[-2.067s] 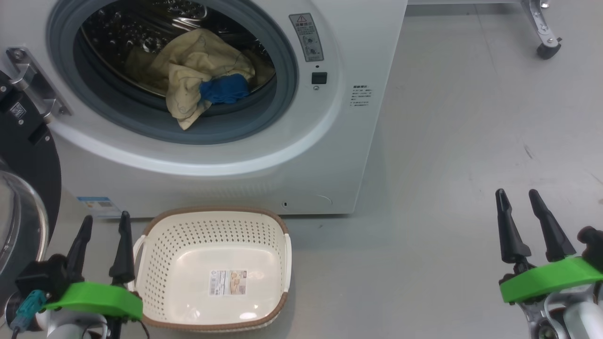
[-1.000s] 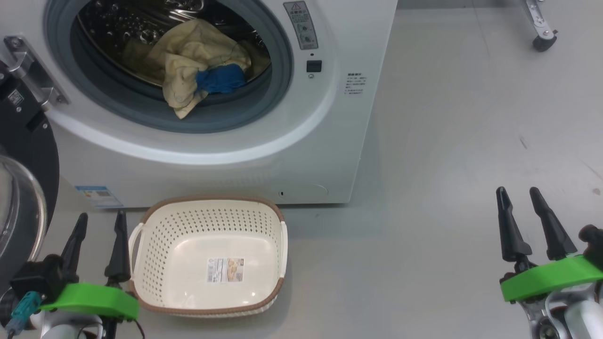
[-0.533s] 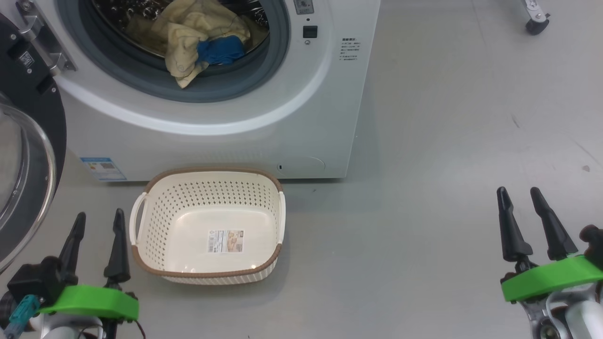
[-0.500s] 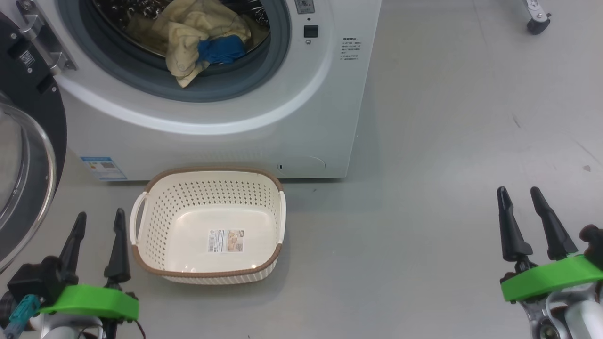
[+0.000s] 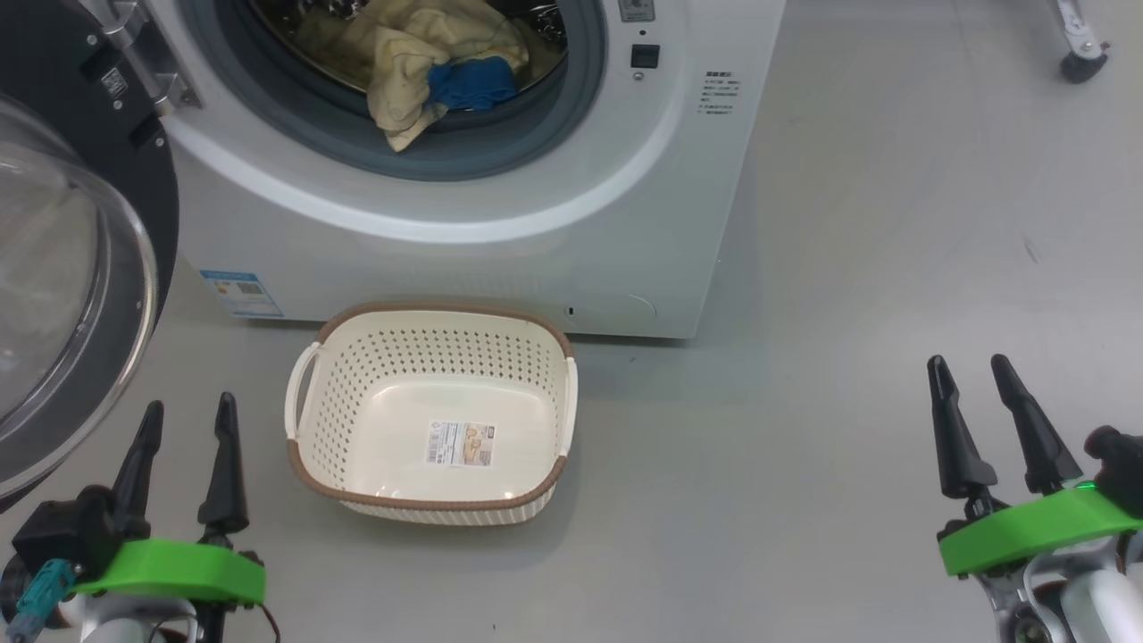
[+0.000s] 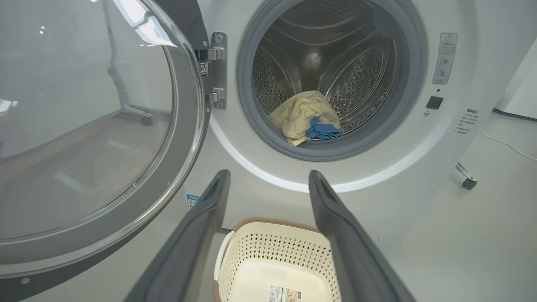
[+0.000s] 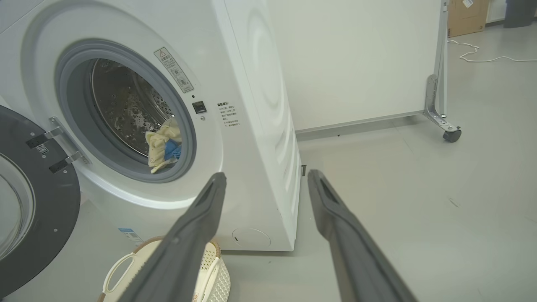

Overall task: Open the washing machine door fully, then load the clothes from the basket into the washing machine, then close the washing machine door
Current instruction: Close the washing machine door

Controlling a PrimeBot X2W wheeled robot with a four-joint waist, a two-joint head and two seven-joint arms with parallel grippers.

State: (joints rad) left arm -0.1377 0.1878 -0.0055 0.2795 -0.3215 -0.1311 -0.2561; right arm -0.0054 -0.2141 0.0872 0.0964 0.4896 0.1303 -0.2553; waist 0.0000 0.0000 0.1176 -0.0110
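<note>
The white washing machine (image 5: 500,250) (image 6: 419,138) (image 7: 256,109) stands ahead with its drum mouth uncovered. Its door (image 5: 62,268) (image 6: 92,126) (image 7: 25,209), black-rimmed with a clear glass bowl, hangs swung out to the left. Pale yellow clothes (image 5: 420,54) (image 6: 300,117) (image 7: 161,147) with a blue patch lie inside the drum, one flap drooping over the grey gasket. The cream basket (image 5: 433,420) (image 6: 277,260) (image 7: 168,268) sits on the floor before the machine and holds nothing but its label. My left gripper (image 5: 187,406) (image 6: 268,176) is open, left of the basket. My right gripper (image 5: 969,362) (image 7: 266,176) is open, far to the right over bare floor.
Grey floor stretches to the right of the machine. A metal frame leg on a castor (image 5: 1080,62) (image 7: 451,134) (image 6: 467,182) stands at the back right, under a pale panel (image 7: 356,63). A white cable (image 7: 482,56) lies on the floor beyond it.
The head view has shifted, so the machine and basket sit further right and the door fills more of the left. Both grippers keep their spread; the clothes lie as before.
</note>
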